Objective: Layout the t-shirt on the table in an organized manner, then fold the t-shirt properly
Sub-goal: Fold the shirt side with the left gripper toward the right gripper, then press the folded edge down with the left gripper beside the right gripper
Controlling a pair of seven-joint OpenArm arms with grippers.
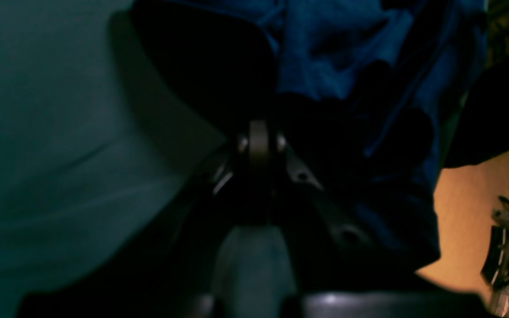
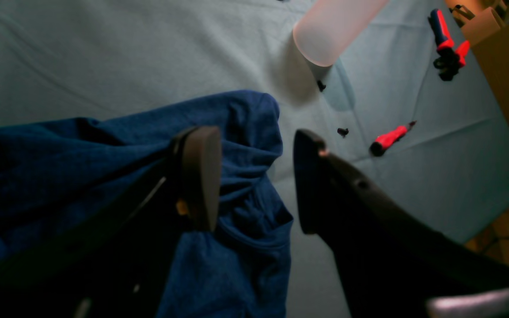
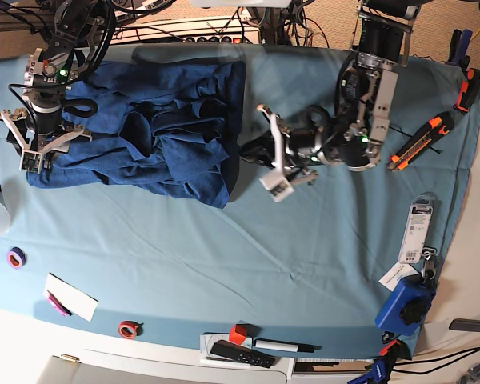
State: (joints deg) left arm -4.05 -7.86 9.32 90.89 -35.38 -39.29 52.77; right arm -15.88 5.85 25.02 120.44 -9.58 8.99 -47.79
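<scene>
The dark navy t-shirt [image 3: 144, 128] lies bunched and wrinkled on the far left part of the teal table [image 3: 224, 256]. My left gripper [image 3: 250, 150] reaches in from the right to the shirt's right edge. In the left wrist view its jaws [image 1: 259, 115] are shut, with blue fabric [image 1: 334, 66] beyond them. My right gripper [image 3: 40, 148] hovers over the shirt's left end. Its fingers [image 2: 199, 176] stand apart above a crumpled fold of the shirt [image 2: 245, 132], with nothing pinched between them.
A translucent white cylinder [image 2: 334, 31], red-handled tools [image 2: 391, 139] and small black screws [image 2: 343, 131] lie beyond the right gripper. An orange knife [image 3: 416, 140], a packaged item [image 3: 420, 232], a blue object [image 3: 404, 304], tape rolls [image 3: 16, 258] and a white card [image 3: 72, 296] line the table's edges.
</scene>
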